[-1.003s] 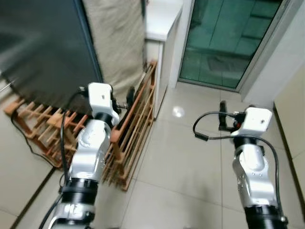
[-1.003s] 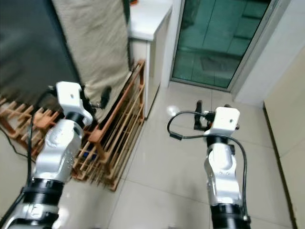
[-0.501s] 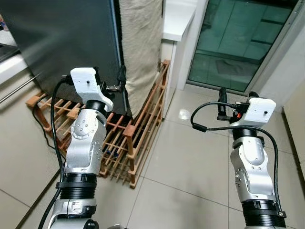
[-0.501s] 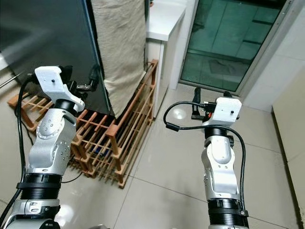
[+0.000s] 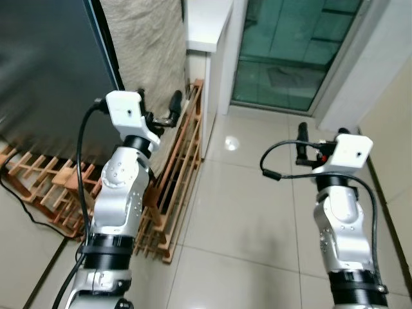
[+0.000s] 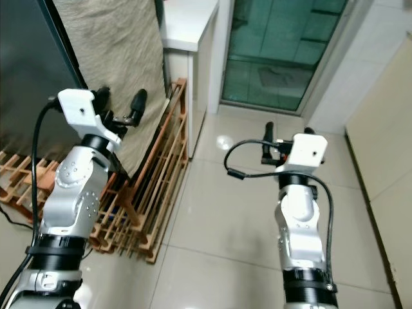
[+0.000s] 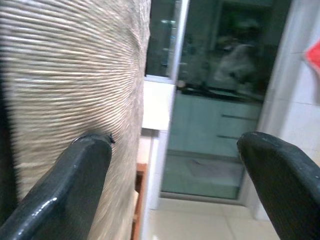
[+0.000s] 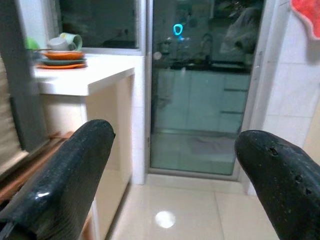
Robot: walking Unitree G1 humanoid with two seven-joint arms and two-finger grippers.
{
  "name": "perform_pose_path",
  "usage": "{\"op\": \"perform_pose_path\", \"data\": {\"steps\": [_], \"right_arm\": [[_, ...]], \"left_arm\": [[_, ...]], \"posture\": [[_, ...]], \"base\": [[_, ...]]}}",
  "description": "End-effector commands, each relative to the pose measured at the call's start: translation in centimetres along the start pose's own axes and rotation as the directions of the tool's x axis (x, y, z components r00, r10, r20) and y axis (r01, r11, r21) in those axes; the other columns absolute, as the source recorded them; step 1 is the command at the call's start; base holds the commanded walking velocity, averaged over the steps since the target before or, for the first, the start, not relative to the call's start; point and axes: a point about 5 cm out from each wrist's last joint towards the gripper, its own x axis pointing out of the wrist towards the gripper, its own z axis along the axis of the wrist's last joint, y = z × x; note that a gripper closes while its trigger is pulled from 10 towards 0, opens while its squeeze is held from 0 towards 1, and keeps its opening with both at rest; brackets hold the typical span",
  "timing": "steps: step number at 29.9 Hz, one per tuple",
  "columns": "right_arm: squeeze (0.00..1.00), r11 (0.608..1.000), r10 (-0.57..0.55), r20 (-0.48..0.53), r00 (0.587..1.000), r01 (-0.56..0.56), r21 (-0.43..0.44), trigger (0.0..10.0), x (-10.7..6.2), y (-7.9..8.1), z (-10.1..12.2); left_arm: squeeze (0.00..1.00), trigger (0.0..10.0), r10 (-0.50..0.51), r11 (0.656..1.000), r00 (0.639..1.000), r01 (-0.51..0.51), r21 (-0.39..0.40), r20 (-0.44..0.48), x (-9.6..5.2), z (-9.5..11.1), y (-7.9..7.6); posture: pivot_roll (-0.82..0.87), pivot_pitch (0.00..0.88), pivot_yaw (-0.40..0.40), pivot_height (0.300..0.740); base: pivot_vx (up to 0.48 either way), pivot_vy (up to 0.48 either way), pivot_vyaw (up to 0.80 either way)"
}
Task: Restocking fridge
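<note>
The dark fridge (image 5: 45, 64) stands at the left, with a beige woven cloth (image 5: 151, 38) hanging down its side. My left gripper (image 5: 158, 106) is raised in front of the cloth, open and holding nothing. In the left wrist view its fingers (image 7: 75, 175) frame the cloth and a glass door. My right gripper (image 5: 322, 136) is raised over the tiled floor, open and holding nothing. It points toward the glass door (image 8: 200, 90).
A low wooden slatted rack (image 5: 174, 167) lies on the floor against the fridge and cloth. A white counter (image 5: 206, 22) stands beyond it, carrying an orange plate and cups (image 8: 62, 50). A dark cable (image 5: 26, 199) runs on the floor at left. Pale floor tiles (image 5: 244, 219) stretch ahead.
The whole view has swung, so the camera moved. The left gripper now sits before the cloth instead of the dark fridge face. Both grippers stay raised and open.
</note>
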Motion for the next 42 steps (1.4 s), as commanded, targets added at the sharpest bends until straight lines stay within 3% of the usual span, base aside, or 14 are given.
{"op": "perform_pose_path", "data": {"steps": [1,10,18,26,36,40,42], "right_arm": [[0.00,0.999,-0.042,-0.019,0.999,0.041,-0.023,10.0,-0.3,-1.4,-0.4],[0.00,0.999,-0.035,-0.034,0.999,0.034,-0.023,10.0,-0.7,-1.3,-0.7],[0.00,0.999,-0.033,-0.044,0.999,0.032,-0.021,10.0,-0.7,-1.3,-0.9],[0.00,1.000,-0.016,-0.047,0.999,0.016,-0.015,10.0,-0.4,-0.8,-0.9],[0.00,1.000,-0.012,-0.044,0.999,0.012,-0.011,10.0,-0.4,-0.7,-0.8],[0.00,1.000,-0.019,-0.043,0.999,0.018,-0.014,10.0,-0.5,-0.9,-0.7],[0.00,1.000,-0.026,-0.044,0.999,0.026,-0.016,10.0,-0.6,-1.0,-0.8]], "left_arm": [[0.00,10.0,0.041,0.999,0.999,-0.041,-0.007,-0.010,0.2,0.1,0.6],[0.00,10.0,-0.012,1.000,1.000,0.012,-0.027,-0.012,0.3,0.7,0.6],[0.00,10.0,0.106,0.993,0.991,-0.110,-0.047,-0.078,1.6,0.1,2.5],[0.00,10.0,0.047,0.992,0.992,-0.060,-0.113,-0.121,3.1,-1.8,0.9],[0.00,10.0,0.028,0.991,0.996,-0.039,-0.128,-0.091,5.5,-1.3,-0.3],[0.00,10.0,0.006,0.990,0.997,-0.017,-0.142,-0.077,5.5,-1.0,-0.6],[0.00,10.0,-0.028,0.988,0.996,0.015,-0.153,-0.085,4.5,-1.4,-1.0]], "posture": [[-0.09,0.000,-0.007,0.740],[-0.09,0.000,-0.003,0.740],[-0.10,0.000,0.000,0.740],[-0.09,0.000,-0.007,0.740],[-0.12,0.000,-0.005,0.740],[-0.13,0.000,0.001,0.740],[-0.14,0.000,0.007,0.740]], "base": [[0.000,0.000,0.00],[0.000,0.000,0.00],[0.000,0.000,0.00],[0.000,0.000,0.00],[0.000,0.000,0.00],[0.000,0.000,0.00],[0.000,0.000,0.00]]}}
